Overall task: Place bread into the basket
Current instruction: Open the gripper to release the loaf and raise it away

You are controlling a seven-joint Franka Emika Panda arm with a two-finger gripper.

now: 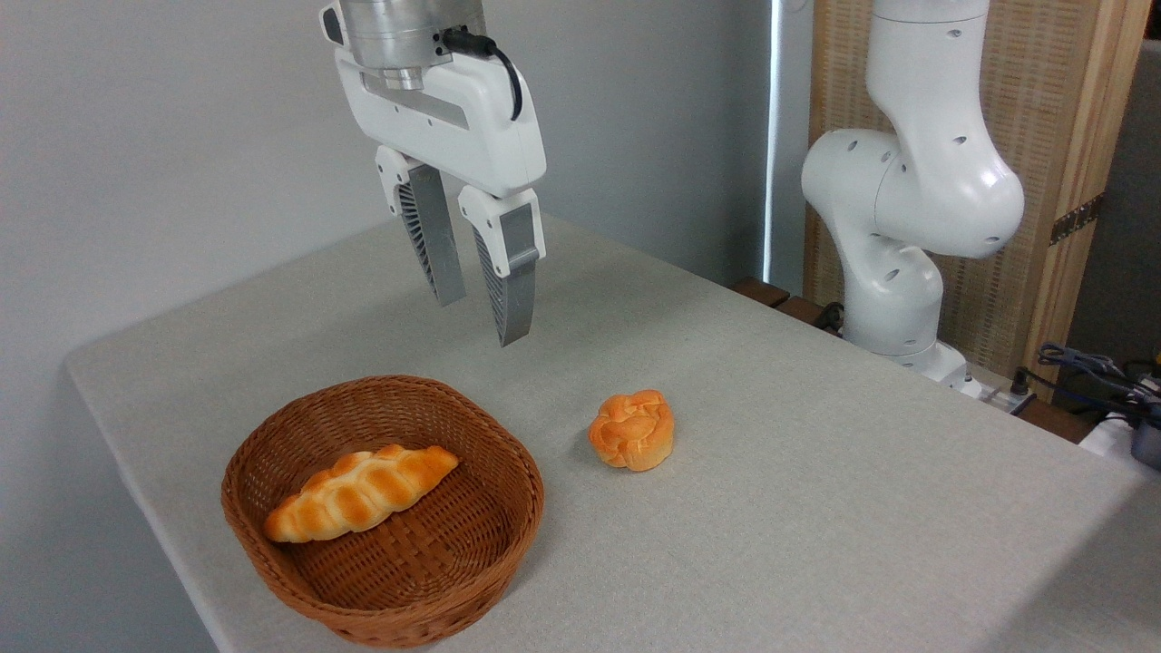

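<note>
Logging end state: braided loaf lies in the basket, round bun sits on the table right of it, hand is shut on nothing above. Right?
One error: the hand is open, fingers apart, holding nothing. The camera view shows the braided loaf in the basket and the round bun to its right.

Support surface: table (816, 508), light grey-beige textured cloth cover, its rounded far-left corner up against the plain grey wall. Two items directly on it: woven reddish-brown wicker basket (508, 535) near the front-left edge, its lower rim almost cut by the frame bottom, and a small round knotted orange bun (632, 429) to the right of the basket and slightly further back, near it but apart, a strip of bare cloth between them. Basket casts a soft shadow to its right, bun a faint one to its left toward the basket.
</note>
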